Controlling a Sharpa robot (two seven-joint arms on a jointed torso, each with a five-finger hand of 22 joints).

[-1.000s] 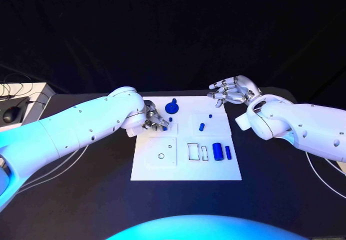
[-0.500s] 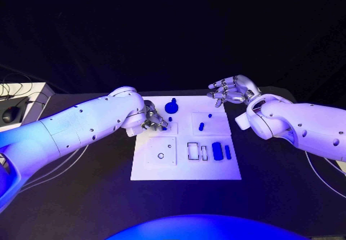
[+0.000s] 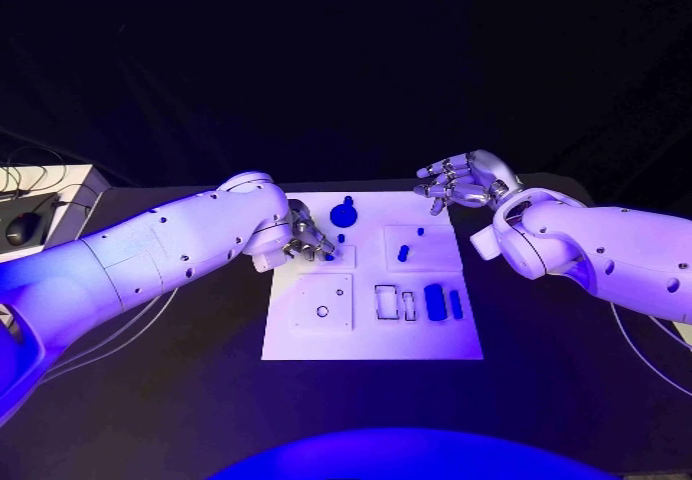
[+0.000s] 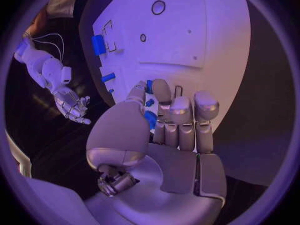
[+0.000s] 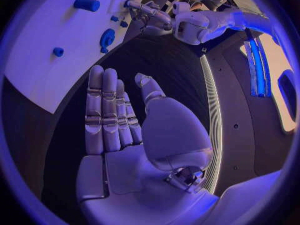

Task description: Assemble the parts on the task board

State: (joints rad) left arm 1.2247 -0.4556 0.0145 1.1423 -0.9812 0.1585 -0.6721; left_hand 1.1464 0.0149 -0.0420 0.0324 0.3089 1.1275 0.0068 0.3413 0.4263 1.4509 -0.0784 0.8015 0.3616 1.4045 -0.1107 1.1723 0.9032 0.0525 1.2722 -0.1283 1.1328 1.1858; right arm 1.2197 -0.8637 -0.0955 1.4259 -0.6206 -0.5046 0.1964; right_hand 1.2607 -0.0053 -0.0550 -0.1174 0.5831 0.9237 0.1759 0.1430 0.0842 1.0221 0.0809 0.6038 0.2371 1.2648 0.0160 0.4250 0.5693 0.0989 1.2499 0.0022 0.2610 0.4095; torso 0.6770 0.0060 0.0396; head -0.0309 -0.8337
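The white task board lies mid-table. My left hand rests over its near-left upper panel. In the left wrist view the thumb and fingers close round a small blue part. A round blue knob stands just beyond that hand. Two small blue pegs sit in the right upper panel, and two blue cylinders lie lower right. My right hand hovers over the board's far right corner, fingers apart, holding nothing. The right wrist view shows this hand bare above the board.
A white box with a mouse and cables sits at the table's left edge. Black table surrounds the board on all sides. Empty outlined slots and a small ring mark the board's lower half.
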